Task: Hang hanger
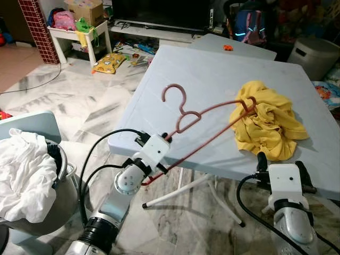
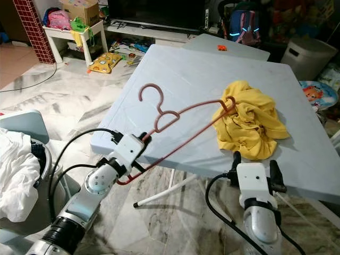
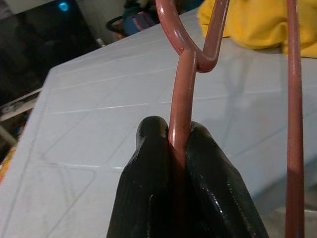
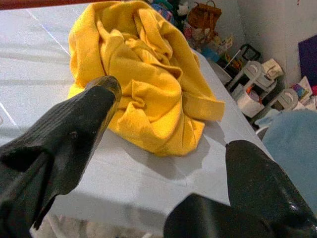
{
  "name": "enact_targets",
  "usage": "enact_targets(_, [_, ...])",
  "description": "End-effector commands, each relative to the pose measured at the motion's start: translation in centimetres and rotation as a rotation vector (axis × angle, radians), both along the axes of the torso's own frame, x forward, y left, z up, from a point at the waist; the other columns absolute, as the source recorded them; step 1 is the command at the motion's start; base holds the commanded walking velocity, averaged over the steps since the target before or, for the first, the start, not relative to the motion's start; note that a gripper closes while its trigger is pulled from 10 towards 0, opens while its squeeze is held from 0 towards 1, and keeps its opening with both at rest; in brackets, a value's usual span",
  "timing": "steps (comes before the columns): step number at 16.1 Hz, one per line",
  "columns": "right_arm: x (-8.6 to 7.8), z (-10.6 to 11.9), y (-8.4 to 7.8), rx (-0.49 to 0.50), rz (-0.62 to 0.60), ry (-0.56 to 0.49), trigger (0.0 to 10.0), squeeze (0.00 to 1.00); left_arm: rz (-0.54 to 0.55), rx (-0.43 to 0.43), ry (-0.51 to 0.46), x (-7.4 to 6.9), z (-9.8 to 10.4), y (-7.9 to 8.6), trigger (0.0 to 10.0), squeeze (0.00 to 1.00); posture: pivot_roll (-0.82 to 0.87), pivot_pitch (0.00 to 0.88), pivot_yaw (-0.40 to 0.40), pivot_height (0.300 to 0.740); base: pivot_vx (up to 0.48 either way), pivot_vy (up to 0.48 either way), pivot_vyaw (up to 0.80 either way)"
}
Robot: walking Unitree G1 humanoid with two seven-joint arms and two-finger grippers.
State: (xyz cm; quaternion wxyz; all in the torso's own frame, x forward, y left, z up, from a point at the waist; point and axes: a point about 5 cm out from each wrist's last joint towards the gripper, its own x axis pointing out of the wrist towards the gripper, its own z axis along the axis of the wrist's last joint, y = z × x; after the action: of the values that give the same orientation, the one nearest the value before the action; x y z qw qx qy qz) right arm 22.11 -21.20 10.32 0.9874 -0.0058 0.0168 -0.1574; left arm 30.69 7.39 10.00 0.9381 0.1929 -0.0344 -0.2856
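Observation:
A reddish-brown hanger [image 1: 204,118] is held in the air above the pale blue table [image 1: 202,69], hook toward the far side. Its far end shows in front of a crumpled yellow garment [image 1: 268,119]. One corner of the hanger sticks out past the table's front edge. My left gripper [image 1: 166,139] is shut on the hanger's wire [image 3: 182,99], the black fingers [image 3: 148,163] pinching it. My right gripper [image 1: 280,162] stands open in the air before the front edge, in front of the yellow garment [image 4: 143,84], with nothing between its fingertips [image 4: 101,94].
A grey bin holding white laundry [image 1: 24,175] stands on a pale blue chair at my left. The table's white legs [image 1: 180,191] cross beneath it. A small white table [image 1: 79,32] with toys, a backpack [image 1: 248,26] and scattered toys [image 1: 109,62] lie beyond.

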Motion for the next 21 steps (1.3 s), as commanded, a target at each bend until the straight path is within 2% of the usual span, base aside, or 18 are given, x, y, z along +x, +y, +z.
enact_targets(1, [-0.3,0.4,-0.5,-0.003,-0.025,-0.006,10.0,0.00,-0.016,0.000,-0.007,-0.2,0.3,-0.4,10.0,0.00,0.06,0.000,-0.061,0.740,-0.274,0.000,0.00])
enact_targets(16, [-0.7,-0.2,-0.8,0.010,-0.035,0.045,10.0,0.00,-0.022,0.022,0.022,-0.5,-0.3,-0.2,10.0,0.00,0.06,0.000,-0.067,0.740,-0.248,0.000,0.00])
enact_targets(19, [-0.7,-0.3,-1.3,-0.012,-0.023,0.064,10.0,0.00,-0.037,0.058,0.042,-0.6,-0.8,-0.1,10.0,0.00,0.06,0.000,-0.066,0.740,0.000,0.000,0.00])
enact_targets(21, [-0.6,-0.6,-1.9,-0.046,0.017,0.106,10.0,0.00,-0.090,0.140,0.051,-0.6,-1.7,0.4,10.0,0.00,0.05,0.000,-0.071,0.740,0.000,0.000,0.00])
